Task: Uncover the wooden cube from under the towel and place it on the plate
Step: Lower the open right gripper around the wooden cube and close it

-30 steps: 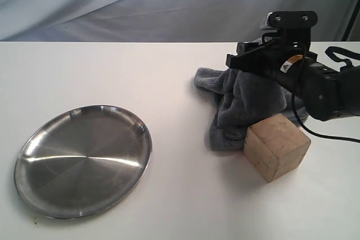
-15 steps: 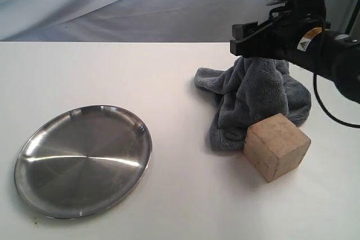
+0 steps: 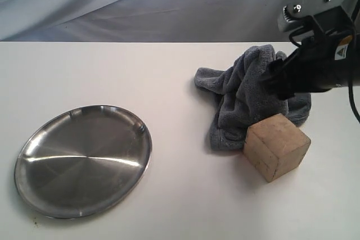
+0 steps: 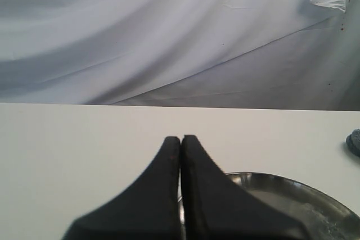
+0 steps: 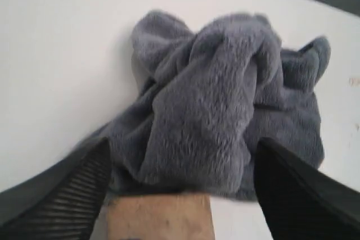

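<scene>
The wooden cube [image 3: 277, 145] stands bare on the white table, its back edge against the bunched dark blue-grey towel [image 3: 247, 96]. My right gripper [image 3: 277, 80] hovers over the towel's right side, just behind the cube. In the right wrist view its jaws [image 5: 184, 145] are wide open and hold nothing, with the towel [image 5: 225, 94] and the cube's top [image 5: 160, 217] below them. The steel plate [image 3: 84, 158] lies at the front left. My left gripper [image 4: 180, 137] is shut and empty off to the side of the plate; the exterior view does not show it.
A grey-white cloth backdrop [image 3: 140, 4] hangs behind the table's far edge. The white tabletop [image 3: 191, 195] spreads between plate and cube. A corner of the towel [image 4: 354, 141] shows at the edge of the left wrist view.
My right gripper rose off the towel, then moved right and down. The towel's right side has drawn in. Cube and plate stayed put.
</scene>
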`<control>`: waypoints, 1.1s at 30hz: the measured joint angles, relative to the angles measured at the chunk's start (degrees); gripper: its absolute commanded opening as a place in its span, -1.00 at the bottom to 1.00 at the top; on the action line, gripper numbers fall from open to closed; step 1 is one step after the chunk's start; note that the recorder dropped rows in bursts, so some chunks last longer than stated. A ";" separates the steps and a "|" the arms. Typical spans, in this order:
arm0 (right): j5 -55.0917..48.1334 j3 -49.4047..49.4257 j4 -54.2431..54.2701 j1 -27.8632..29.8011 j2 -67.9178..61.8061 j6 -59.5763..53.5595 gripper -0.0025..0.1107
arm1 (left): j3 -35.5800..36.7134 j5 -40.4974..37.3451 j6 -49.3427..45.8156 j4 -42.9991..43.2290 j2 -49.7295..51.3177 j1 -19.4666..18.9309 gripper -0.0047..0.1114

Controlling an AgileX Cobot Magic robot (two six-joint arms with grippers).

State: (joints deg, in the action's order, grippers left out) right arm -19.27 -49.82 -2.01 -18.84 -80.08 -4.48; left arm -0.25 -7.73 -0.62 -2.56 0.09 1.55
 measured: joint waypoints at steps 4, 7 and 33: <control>-8.85 0.00 0.87 0.00 0.00 0.00 0.20 | 0.00 0.00 0.00 0.00 0.00 0.00 -0.89; -12.49 0.00 2.01 0.00 0.00 0.00 0.20 | 0.00 0.00 0.00 0.00 0.00 0.00 -0.89; -14.33 0.00 3.84 0.00 0.00 -10.14 0.20 | 0.00 0.00 0.00 0.00 0.00 0.00 -0.89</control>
State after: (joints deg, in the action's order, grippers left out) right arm -33.60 -49.82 1.82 -18.84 -80.08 -14.61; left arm -0.25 -7.73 -0.62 -2.56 0.09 1.55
